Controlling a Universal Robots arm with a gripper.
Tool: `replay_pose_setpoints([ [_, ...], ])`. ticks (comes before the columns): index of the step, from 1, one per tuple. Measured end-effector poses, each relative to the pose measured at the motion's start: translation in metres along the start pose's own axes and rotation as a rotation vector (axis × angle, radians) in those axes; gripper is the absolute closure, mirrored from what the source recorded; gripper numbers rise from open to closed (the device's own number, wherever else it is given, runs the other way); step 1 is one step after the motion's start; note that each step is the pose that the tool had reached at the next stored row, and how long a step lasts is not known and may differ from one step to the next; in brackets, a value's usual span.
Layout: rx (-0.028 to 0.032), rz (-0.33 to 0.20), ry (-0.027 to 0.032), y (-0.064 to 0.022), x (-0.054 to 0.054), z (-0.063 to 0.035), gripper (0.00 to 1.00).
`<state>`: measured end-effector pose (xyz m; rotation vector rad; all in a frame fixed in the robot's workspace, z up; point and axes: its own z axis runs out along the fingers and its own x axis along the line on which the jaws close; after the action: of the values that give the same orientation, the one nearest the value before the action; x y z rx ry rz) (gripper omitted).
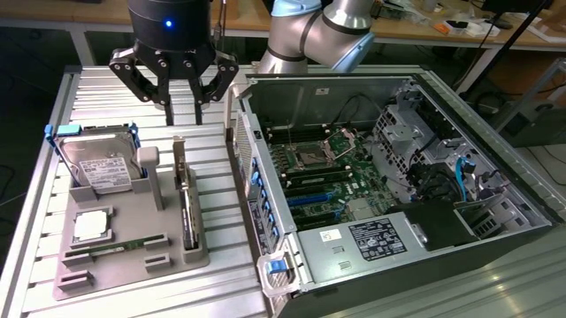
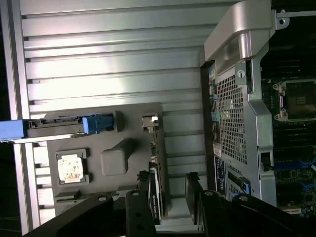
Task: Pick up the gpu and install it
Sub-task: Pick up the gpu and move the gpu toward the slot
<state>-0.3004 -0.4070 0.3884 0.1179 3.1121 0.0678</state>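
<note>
Exterior view: high, off arm, oblique look down over worktop [image 1: 221, 285], mid distance. Wrist view: straight down past pincer [image 2: 168, 178], much closer. Shared: grey fixture [image 1: 124, 258] [image 2: 113, 133], ribbed worktop, open case [image 1: 327, 99] [image 2: 237, 29] perforated side.

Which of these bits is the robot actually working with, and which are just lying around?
In the job:
gpu, standing on edge in the grey holder
gripper, open, hovering near it
computer case

Lying about:
hard drive
processor chip
memory stick
</note>
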Motion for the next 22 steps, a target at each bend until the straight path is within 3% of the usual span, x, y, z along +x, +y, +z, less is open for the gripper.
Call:
replay_pose_setpoints([
  [3, 0.0000, 0.000, 0.0000, 0.0000, 0.0000, 0.0000, 0.57],
  [6, -0.0001, 0.000, 0.0000, 0.0000, 0.0000, 0.0000, 0.44],
  [22, 0.0000, 0.000, -0.0001, -0.0013, 0.0000, 0.0019, 0.44],
])
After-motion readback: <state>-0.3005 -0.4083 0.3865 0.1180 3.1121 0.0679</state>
